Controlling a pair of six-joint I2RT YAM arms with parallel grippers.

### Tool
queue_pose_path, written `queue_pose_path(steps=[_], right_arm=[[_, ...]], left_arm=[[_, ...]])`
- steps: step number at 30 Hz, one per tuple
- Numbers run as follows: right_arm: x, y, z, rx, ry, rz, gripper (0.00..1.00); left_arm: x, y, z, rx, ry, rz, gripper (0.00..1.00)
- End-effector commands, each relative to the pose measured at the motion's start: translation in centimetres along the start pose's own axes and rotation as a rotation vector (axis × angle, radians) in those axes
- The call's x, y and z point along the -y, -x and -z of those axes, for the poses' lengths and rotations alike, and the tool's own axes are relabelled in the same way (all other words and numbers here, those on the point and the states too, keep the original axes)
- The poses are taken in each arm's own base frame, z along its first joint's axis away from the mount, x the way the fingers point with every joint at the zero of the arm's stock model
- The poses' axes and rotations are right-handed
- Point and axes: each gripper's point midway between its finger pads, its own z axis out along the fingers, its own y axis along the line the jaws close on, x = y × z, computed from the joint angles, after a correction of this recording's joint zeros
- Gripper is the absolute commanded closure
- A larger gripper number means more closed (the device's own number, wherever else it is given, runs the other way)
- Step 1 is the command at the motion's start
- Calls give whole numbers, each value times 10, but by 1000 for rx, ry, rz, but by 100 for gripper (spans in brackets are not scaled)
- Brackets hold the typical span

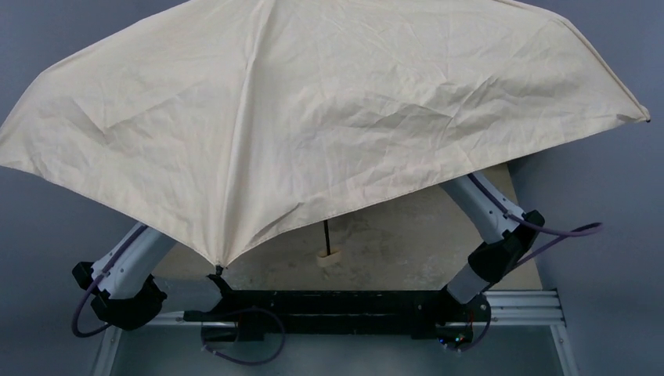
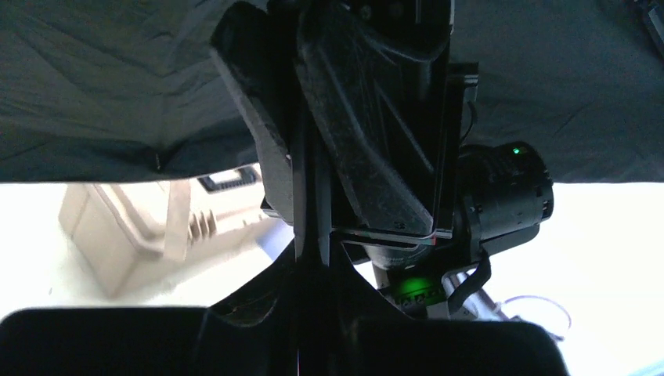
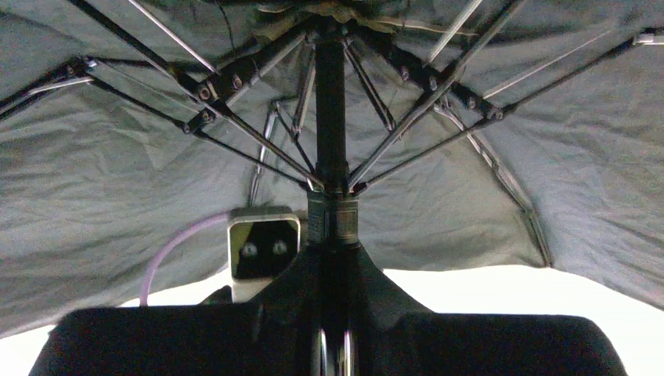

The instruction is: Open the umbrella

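Observation:
The umbrella (image 1: 313, 102) is spread wide, its beige canopy covering most of the table and hiding both grippers in the top view. Under the canopy's front edge, its thin black shaft (image 1: 326, 233) runs down to the cream handle (image 1: 328, 256) near the table. In the right wrist view I look up at the grey underside, ribs and runner (image 3: 332, 219). My right gripper (image 3: 333, 262) is shut on the shaft just below the runner. My left gripper (image 2: 313, 262) is shut on the dark shaft (image 2: 312, 180), right beside the right arm's gripper body (image 2: 368, 117).
A tan plastic toolbox (image 2: 133, 235) stands beyond the canopy's edge in the left wrist view. The left arm (image 1: 125, 270) and right arm (image 1: 493, 227) reach up under the canopy from the base rail (image 1: 329, 301). The left wrist's camera housing (image 3: 265, 249) sits close beside the shaft.

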Motion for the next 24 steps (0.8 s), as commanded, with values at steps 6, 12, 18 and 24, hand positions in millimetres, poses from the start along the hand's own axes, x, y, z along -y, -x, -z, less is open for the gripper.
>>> queue_pose_path(steps=[6,12,18,24], right_arm=[[-132,184,-13,654,385,109,100],[-117,214,-2,790,363,84,83],[-112,238,10,858,387,46,70],[-114,241,13,843,386,57,83]], left_arm=[[4,-130,32,-420,-73,26,100],[5,-148,34,-470,-80,31,100],[7,-166,35,-517,-90,49,100],[8,-168,34,-518,-88,45,100]])
